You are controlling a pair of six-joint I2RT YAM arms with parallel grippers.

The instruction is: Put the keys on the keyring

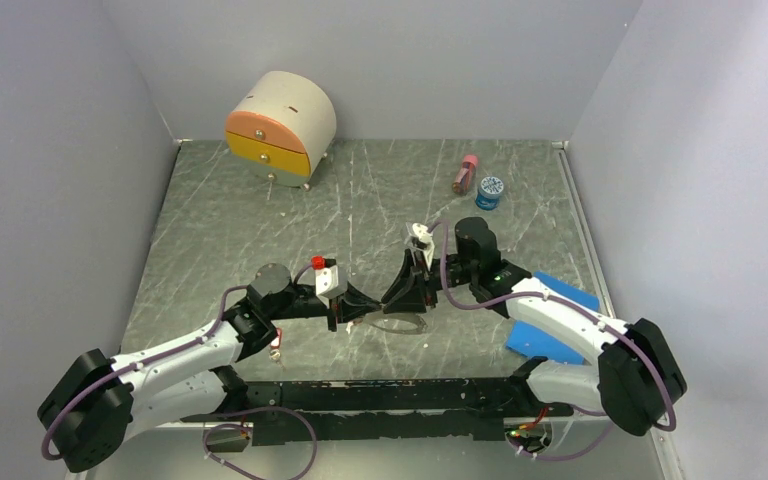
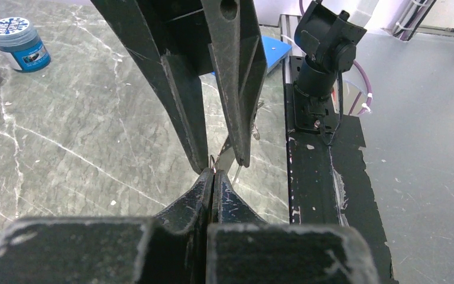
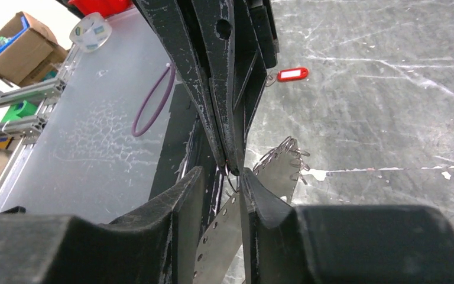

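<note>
My left gripper (image 1: 358, 303) (image 2: 213, 174) is shut, and a thin wire loop of the keyring (image 2: 213, 160) (image 3: 229, 179) pokes out of its tips. My right gripper (image 1: 407, 290) (image 3: 221, 174) faces it tip to tip. Its fingers (image 3: 194, 180) straddle the left tips and the wire with a gap still between them. Under both hangs a flat metal plate (image 3: 236, 225) with holes and small wire loops, which shows as an oval (image 1: 400, 323) from above. One of the keys, with a red tag (image 3: 292, 74) (image 1: 277, 343), lies on the table beside the left arm.
At the back left stands a rounded drawer box (image 1: 280, 125). A pink bottle (image 1: 465, 174) and a blue-lidded jar (image 1: 489, 191) (image 2: 20, 41) stand at the back right. A blue block (image 1: 550, 320) lies under the right arm. A black rail (image 1: 390, 395) runs along the near edge.
</note>
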